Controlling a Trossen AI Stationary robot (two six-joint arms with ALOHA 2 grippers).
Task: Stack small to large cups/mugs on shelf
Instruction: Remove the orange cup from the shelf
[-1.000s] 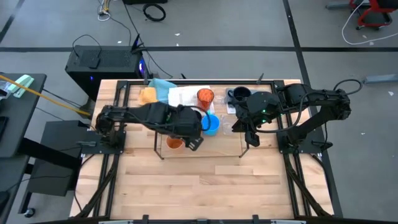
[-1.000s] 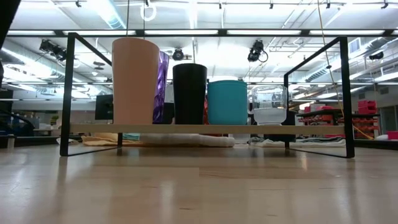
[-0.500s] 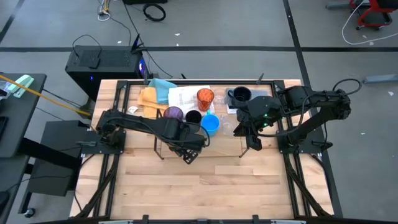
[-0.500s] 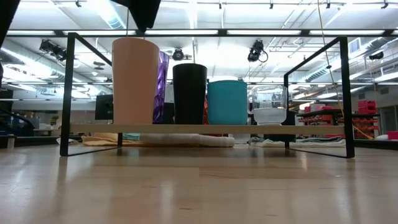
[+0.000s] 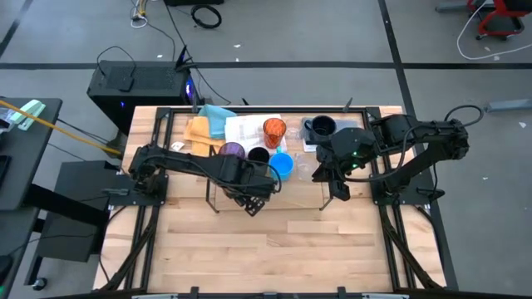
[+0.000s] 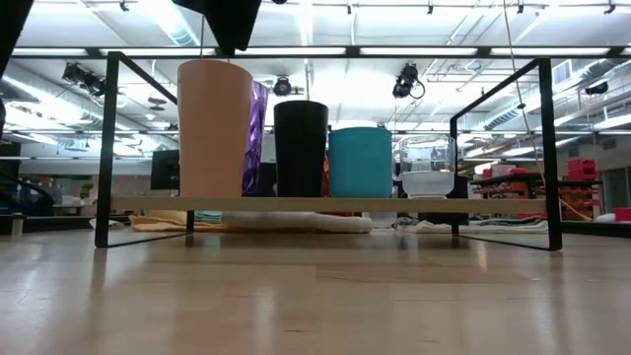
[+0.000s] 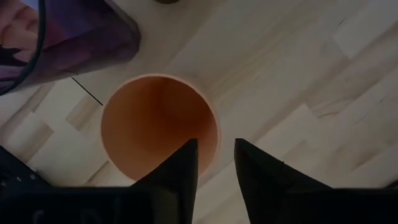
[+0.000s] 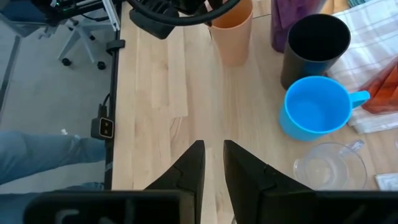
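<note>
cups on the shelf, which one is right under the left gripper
The pale orange cup, at the end of the row beside the purple cup. The left gripper hangs over its open mouth, empty; the black, blue and glass cups stand farther along.

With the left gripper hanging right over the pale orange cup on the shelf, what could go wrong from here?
1. The left gripper has one finger over the pale orange plastic cup's rim; moving sideways might tip it.
2. The translucent purple cup stands close beside it on the thin black metal-framed shelf, so a knock may topple both.
</note>
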